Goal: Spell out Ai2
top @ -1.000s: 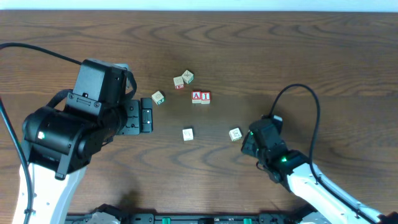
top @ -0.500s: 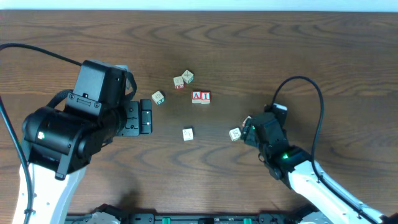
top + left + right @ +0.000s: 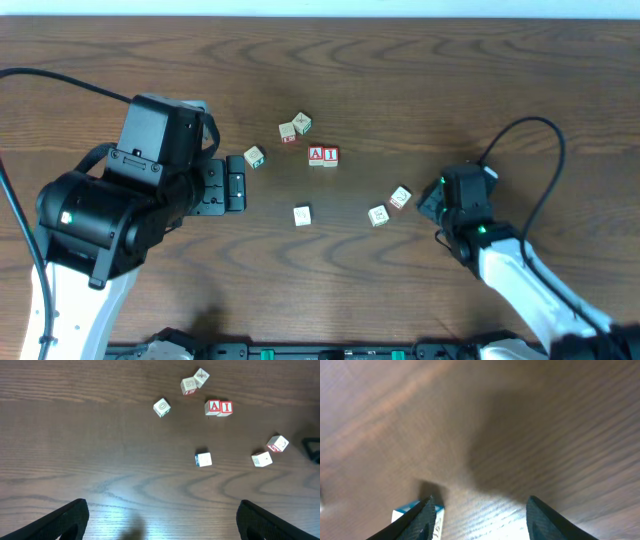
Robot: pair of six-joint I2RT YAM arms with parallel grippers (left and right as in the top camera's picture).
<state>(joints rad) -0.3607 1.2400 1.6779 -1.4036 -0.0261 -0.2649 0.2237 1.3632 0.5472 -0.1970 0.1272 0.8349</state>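
Relocated cube (image 3: 400, 197), dark wooden table (image 3: 500, 80)

The overhead camera looks straight down on the whole surface (image 3: 480, 90), with both arms reaching in from its bottom edge. The left wrist camera sits high, tilted down and forward between the jaws of the left gripper (image 3: 161, 510) (seen at the bottom corners), and shares the A cube (image 3: 214, 407) and I cube (image 3: 226, 407) with the overhead view. The right wrist camera hangs very near the wood, blurred, catching only a blue-edged cube (image 3: 415, 521) at lower left.
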